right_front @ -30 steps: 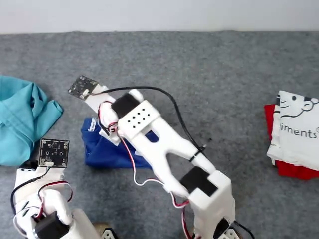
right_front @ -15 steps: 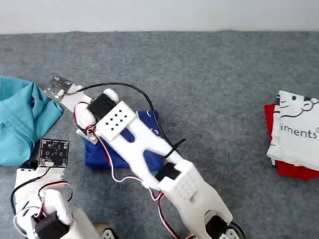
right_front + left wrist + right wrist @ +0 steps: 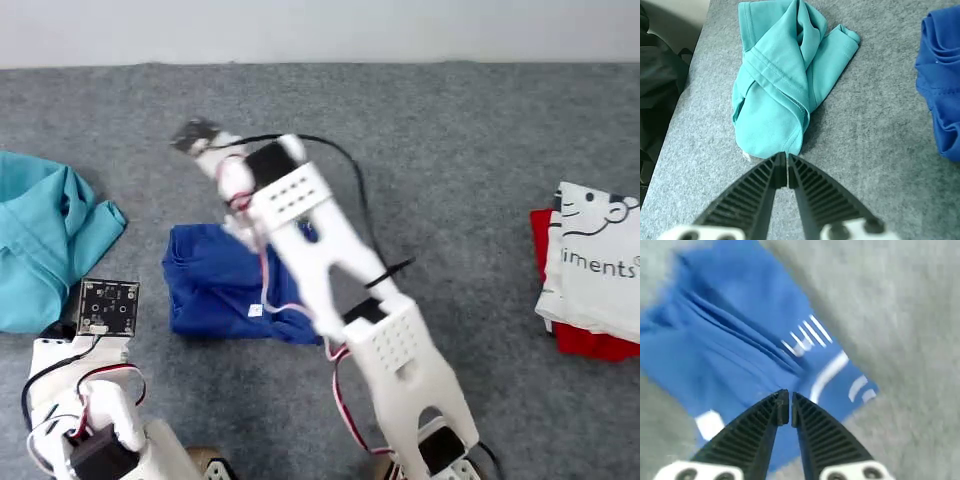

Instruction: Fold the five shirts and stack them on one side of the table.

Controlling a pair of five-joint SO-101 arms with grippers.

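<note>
Shirts first: the blue shirt (image 3: 215, 280) sits crumpled at left-centre of the high view, on the grey table (image 3: 450, 150). The teal shirt (image 3: 45, 235) is bunched up at the left edge, near the blue one but not touching it. Way over at the right edge there's a folded white shirt (image 3: 595, 265) lying on top of a folded red shirt (image 3: 585, 340), well apart from the other two.

The right arm (image 3: 330, 270) runs from the bottom centre up across the blue shirt's right side. In its wrist view the right gripper (image 3: 786, 407) hangs over the blue fabric, tips pressed together with nothing pinched between them.

The left arm (image 3: 90, 410) is tucked into the lower left corner of the high view. The left gripper (image 3: 787, 170) is clamped closed too, and empty. Its tips line up with the teal shirt's near edge, but I can't tell if they actually touch it.
</note>
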